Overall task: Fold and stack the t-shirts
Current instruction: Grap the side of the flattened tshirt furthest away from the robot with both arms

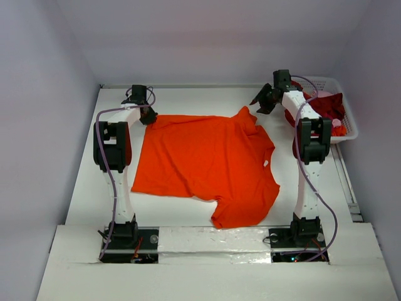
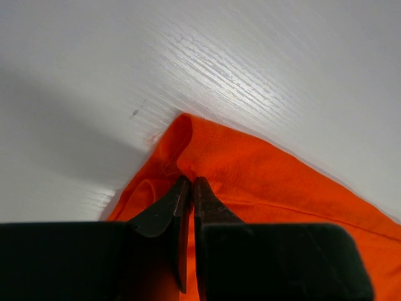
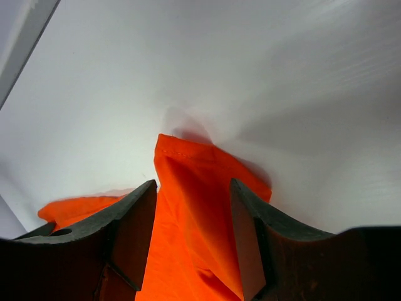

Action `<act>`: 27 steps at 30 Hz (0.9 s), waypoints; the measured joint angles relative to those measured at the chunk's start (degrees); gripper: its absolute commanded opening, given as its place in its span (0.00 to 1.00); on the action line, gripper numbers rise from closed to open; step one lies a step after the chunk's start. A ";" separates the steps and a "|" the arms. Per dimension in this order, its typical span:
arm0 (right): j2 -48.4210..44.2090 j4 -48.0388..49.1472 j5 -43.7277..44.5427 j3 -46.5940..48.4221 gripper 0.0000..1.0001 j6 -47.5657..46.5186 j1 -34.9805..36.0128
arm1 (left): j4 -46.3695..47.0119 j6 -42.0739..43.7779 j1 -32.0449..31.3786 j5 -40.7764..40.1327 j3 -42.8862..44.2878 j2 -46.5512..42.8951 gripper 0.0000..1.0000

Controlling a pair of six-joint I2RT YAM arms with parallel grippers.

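**Orange shirt flat on table; left grip closed on corner, right jaws apart**

Top view: The orange shirt [image 1: 207, 163] lies spread across the middle of the table [image 1: 188, 100], wrinkled, with one sleeve pointing to the lower centre of the frame. A small white label [image 1: 265, 164] shows near its right edge. The left gripper [image 1: 149, 116] sits at the shirt's upper left corner. The right gripper [image 1: 260, 106] sits at the shirt's upper right corner, just above the cloth. A white basket [image 1: 348, 119] stands in the upper right of the frame, holding a red shirt [image 1: 319, 106] and some pink cloth.

Left wrist view: The left gripper [image 2: 190, 182] has its jaws pressed together, pinching a fold of the orange shirt [image 2: 263, 182]. The cloth's corner peaks just above the fingertips at frame centre. The table [image 2: 250, 63] fills the upper frame.

Right wrist view: The right gripper [image 3: 193, 188] has its jaws spread apart. A raised fold of the orange shirt [image 3: 194, 175] stands between them, hem seam at its top edge. I cannot tell whether either finger touches it. The table [image 3: 250, 75] fills the rest.
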 measured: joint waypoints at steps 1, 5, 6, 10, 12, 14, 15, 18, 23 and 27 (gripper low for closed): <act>0.17 -0.31 0.11 0.35 0.55 0.15 0.00 | 0.00 0.00 0.00 0.00 0.02 0.00 0.00; 0.24 -0.90 0.90 -0.63 0.55 1.75 0.00 | -0.17 0.02 0.00 0.00 0.24 0.00 0.00; 0.11 -0.68 1.09 -1.40 0.55 2.25 0.00 | -0.20 0.02 0.00 0.00 0.33 0.00 0.00; -0.17 -0.72 1.62 -3.56 0.55 2.73 0.26 | -0.24 0.02 0.00 0.02 0.55 0.00 0.00; -0.17 -1.03 1.73 -3.61 0.55 3.21 0.42 | -0.26 0.02 0.00 0.09 0.55 0.00 0.00; -0.24 -0.63 1.75 -4.04 0.55 3.58 0.42 | -0.33 0.02 0.00 0.11 0.55 0.00 0.00; -0.37 -0.48 1.73 -4.50 0.54 3.76 0.44 | -0.33 0.02 0.00 0.13 0.55 0.00 0.00; -0.37 -0.63 1.77 -5.73 0.54 4.46 0.46 | -0.39 0.02 0.00 0.13 0.55 0.00 0.00; -1.09 -0.50 2.86 -7.23 0.54 5.46 0.44 | -0.42 0.02 0.04 0.15 0.55 0.00 0.00; -3.19 -0.70 4.22 -9.62 0.54 5.68 0.55 | -0.44 0.02 0.20 0.17 0.55 0.00 0.00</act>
